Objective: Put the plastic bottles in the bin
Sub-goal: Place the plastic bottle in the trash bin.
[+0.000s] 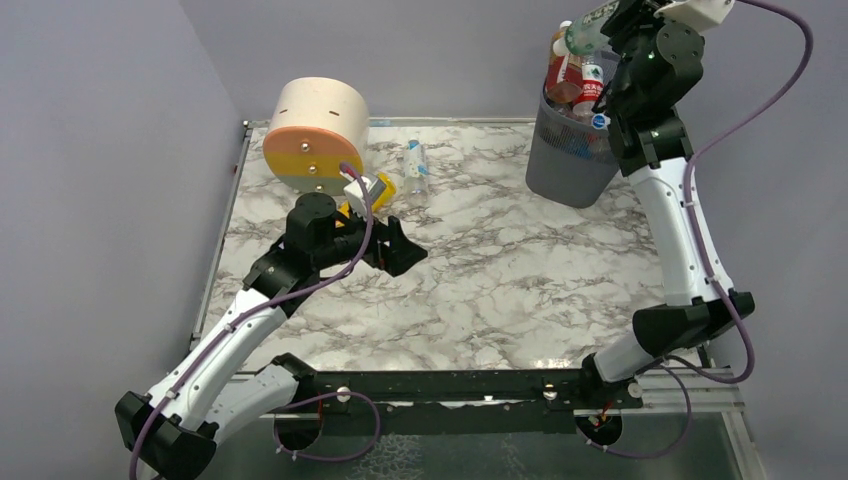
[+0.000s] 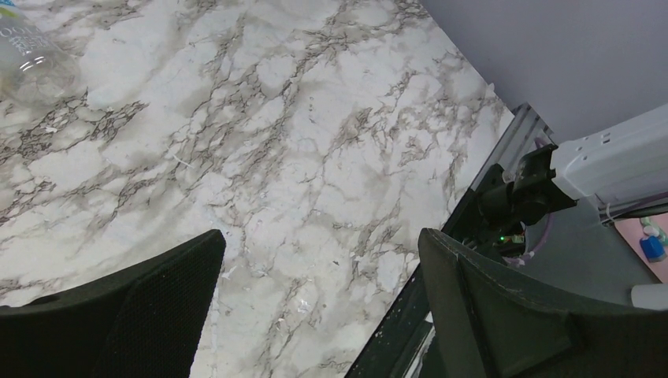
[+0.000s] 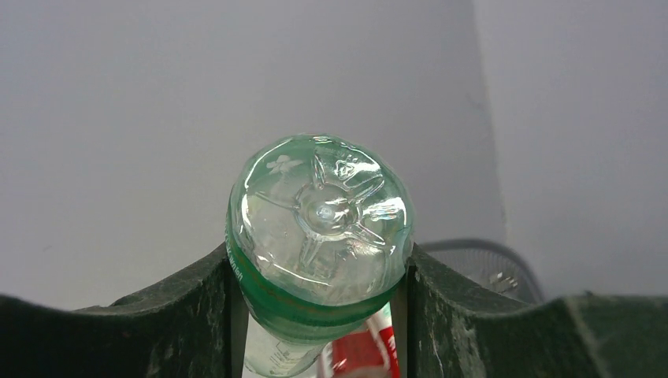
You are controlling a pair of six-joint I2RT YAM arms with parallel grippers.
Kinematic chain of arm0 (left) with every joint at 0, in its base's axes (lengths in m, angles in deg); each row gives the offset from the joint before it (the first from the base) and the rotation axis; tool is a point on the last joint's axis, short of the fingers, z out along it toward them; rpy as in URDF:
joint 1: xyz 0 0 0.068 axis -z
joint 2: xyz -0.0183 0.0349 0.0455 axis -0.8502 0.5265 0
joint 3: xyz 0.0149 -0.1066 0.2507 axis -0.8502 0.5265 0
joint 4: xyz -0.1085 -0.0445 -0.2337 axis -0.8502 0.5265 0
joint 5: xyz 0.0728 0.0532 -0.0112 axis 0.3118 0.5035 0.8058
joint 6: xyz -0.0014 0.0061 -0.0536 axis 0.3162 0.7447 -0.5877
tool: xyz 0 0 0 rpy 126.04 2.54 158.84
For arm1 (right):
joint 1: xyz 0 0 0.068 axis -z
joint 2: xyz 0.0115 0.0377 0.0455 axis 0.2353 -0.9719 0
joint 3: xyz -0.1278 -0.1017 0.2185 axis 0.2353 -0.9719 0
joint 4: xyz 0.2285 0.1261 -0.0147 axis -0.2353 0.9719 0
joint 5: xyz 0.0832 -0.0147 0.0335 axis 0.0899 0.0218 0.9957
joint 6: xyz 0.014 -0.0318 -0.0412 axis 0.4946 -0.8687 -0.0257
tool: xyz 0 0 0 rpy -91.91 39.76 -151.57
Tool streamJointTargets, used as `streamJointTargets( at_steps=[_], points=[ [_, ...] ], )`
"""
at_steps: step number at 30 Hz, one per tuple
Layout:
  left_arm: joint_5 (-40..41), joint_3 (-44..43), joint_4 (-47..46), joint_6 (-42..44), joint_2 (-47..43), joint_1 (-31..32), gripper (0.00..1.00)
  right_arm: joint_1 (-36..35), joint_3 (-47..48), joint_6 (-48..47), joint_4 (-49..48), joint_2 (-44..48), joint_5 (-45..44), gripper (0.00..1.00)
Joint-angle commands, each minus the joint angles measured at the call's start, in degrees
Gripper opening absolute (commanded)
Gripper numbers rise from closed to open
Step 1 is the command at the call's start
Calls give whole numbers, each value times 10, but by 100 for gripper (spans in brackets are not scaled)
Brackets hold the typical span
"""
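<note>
Plain grey walls box in the marble table (image 1: pixel 500 290). From above, the bin (image 1: pixel 560 170) stands at one o'clock on it. My right gripper (image 1: pixel 606 27) hangs over its rim, clenched on one green-tinted bottle (image 1: pixel 582 38). I judge it is carried that high because the bin is heaped: at least three bottles poke above the mesh. Two more lie loose on the marble, a clear bottle (image 1: pixel 415 165) at twelve o'clock and a yellow bottle (image 1: pixel 378 188) at eleven, just beside the single round drawer unit (image 1: pixel 315 130). My left gripper (image 1: pixel 403 243) hovers near them, jaws spread, probably readying a pick.

On the left wrist camera, both fingers (image 2: pixel 118 315) stand wide apart with nothing between them and bare marble below. The clear bottle (image 2: pixel 31 59) shows at ten o'clock.

On the right wrist camera, the green-tinted bottle (image 3: pixel 319 220) fills the middle, base toward the lens, pinched from nine and three o'clock. The bin (image 3: pixel 473 250) peeks in at four o'clock, and one red-labelled bottle (image 3: pixel 362 350) at six.
</note>
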Motion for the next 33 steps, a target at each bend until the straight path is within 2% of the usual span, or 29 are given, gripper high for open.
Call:
streamJointTargets(
  at_steps=[1,6,11,20,33],
  points=[
    [1,1,2,17,-11,-5,99,17,43,-109,-104,-56,-106,44],
    [-16,2,-9,22,2,-6,99,50,161,-190,-72,-153,-125,46],
    [-31,5,-25,26,10,-10,99,86,248,-217,-11,-222,-112,47],
    [-57,-3,-38,30,33,-22,99,97,207,-261,15,-235,-110,53],
    [-67,6,-49,21,39,-26,99,96,196,-157,168,-270,-59,52]
  ],
)
